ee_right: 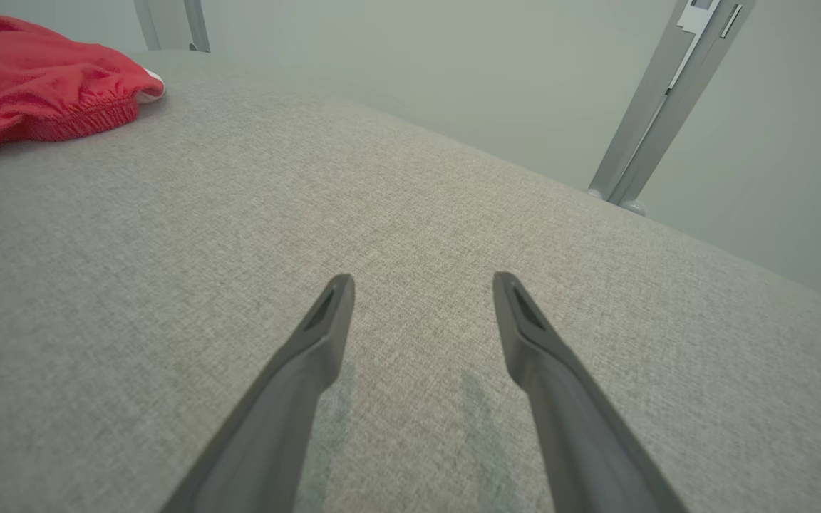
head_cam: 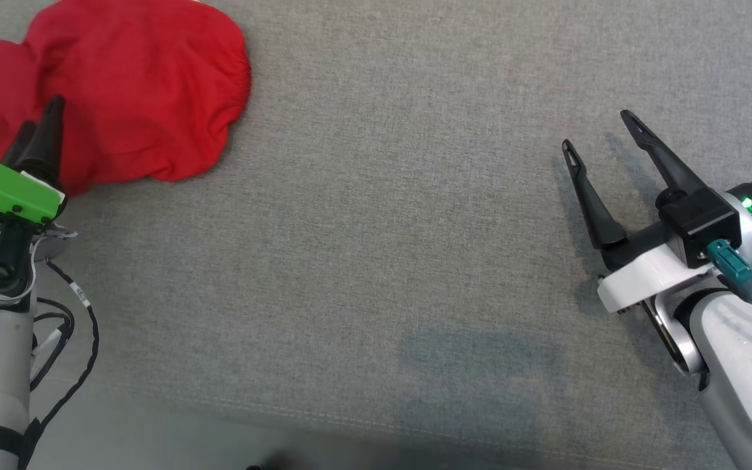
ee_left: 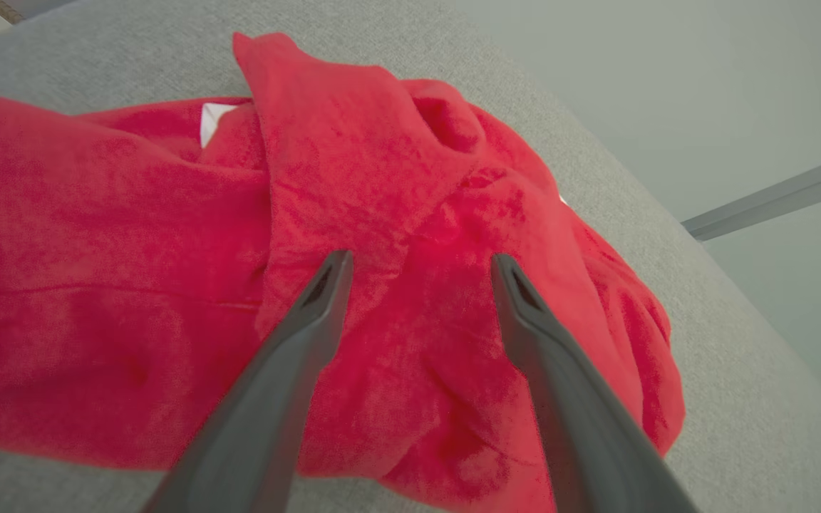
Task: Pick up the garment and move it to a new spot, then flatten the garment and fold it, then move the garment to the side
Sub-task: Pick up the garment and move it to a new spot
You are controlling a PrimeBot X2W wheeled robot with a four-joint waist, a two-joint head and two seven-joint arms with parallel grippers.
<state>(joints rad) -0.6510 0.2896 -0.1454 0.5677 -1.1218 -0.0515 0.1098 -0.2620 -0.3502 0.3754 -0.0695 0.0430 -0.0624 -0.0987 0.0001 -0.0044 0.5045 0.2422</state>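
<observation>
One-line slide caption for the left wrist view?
Open left hand aimed at the crumpled red garment lying on the grey fabric surface.

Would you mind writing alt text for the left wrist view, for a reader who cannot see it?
A crumpled red garment lies on a grey fabric surface, a small white label showing among its folds. The left gripper points into the heap, its two dark fingers spread apart over the cloth.
</observation>
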